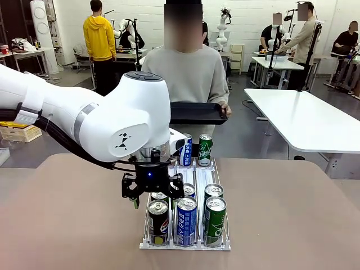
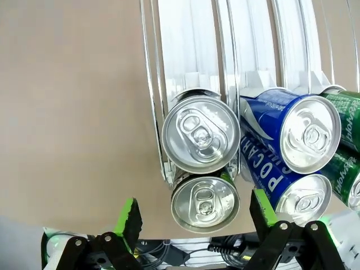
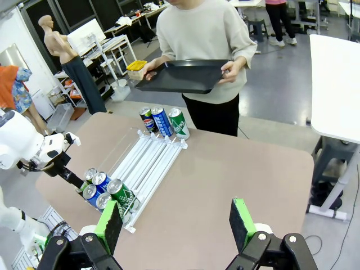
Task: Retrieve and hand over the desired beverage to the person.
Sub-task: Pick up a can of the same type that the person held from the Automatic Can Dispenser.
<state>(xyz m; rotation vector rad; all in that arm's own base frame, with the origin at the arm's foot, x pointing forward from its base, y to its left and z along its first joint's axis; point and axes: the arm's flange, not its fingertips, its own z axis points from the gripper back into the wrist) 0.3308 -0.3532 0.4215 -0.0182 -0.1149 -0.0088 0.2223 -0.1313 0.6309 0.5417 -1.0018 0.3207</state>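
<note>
Item, left arm's fingers point(image 2: 128, 216): spread wide, holding nothing, hanging above the near end of the white wire can rack point(image 2: 191, 39) on the brown table point(image 1: 292, 214). Item, between those fingers: the dark cola can with a silver top point(image 2: 203, 202), lying below the green pads and untouched. A second silver-topped can point(image 2: 199, 135) of the same lane sits just beyond it. Item, to one side of the fingers: blue cans point(image 2: 292, 126) in the middle lane and green cans point(image 2: 349, 118) in the lane past them, all apart from the pads. Item, well beyond the fingers at the rack's far end: three more upright cans point(image 3: 163, 121). Item, farther off across the table: the person in a light grey sweatshirt point(image 1: 185, 73), holding a black rectangular tray point(image 1: 197, 112) in both hands, with nothing on it that I can see. Item, right arm's fingers point(image 3: 109, 220): wide apart and empty, high over the table and well apart from the rack. Progress, as I judge it: I am lined up for a pick, and no can is gripped, lifted or delivered yet. Left to do: lower, close on a can, raise it from its lane and carry it to the tray. I cannot tell which drink is wanted, though the fingers' position suggests the cola.
</note>
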